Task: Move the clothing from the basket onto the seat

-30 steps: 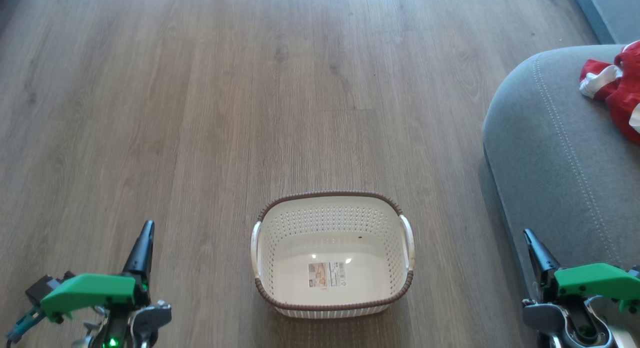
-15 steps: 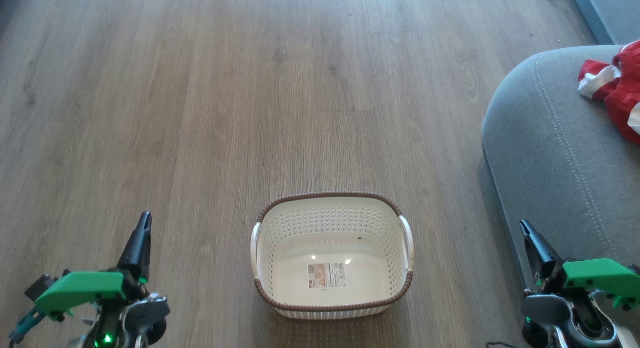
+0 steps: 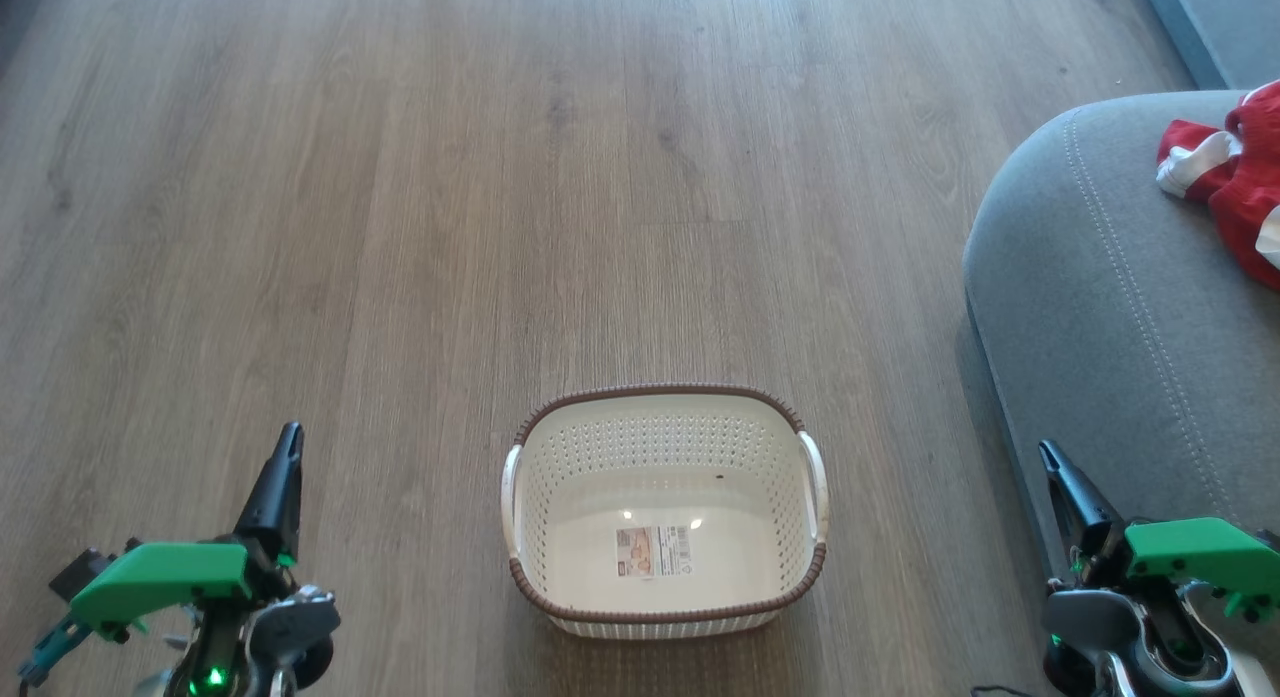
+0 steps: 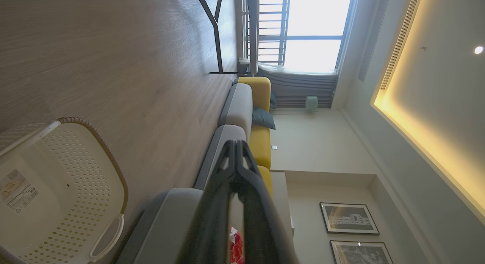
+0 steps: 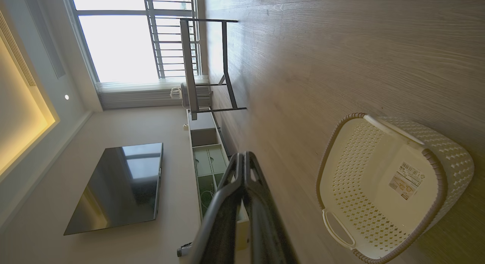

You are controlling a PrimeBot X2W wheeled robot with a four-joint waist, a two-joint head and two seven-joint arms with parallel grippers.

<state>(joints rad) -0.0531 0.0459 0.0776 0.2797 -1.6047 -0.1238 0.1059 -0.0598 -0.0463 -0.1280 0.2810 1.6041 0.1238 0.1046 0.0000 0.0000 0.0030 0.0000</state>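
I've got the basket [image 3: 660, 389] at six o'clock on the floor [image 3: 400, 227], label [image 3: 653, 550] showing inside, clothes [image 3: 1235, 192] at two o'clock lying on the seat [image 3: 1100, 277], left gripper [image 3: 288, 439] at eight, fingers pressed together, right gripper [image 3: 1048, 452] at four, likewise closed, both gripping nothing

One basket [image 3: 660, 390], with two side handles [image 3: 815, 477] and one label [image 3: 653, 550], one seat [image 3: 1100, 307], and one heap of clothing [image 3: 1235, 177] (how many garments it holds cannot be told). Two grippers: one left gripper [image 3: 290, 432], one right gripper [image 3: 1045, 447].
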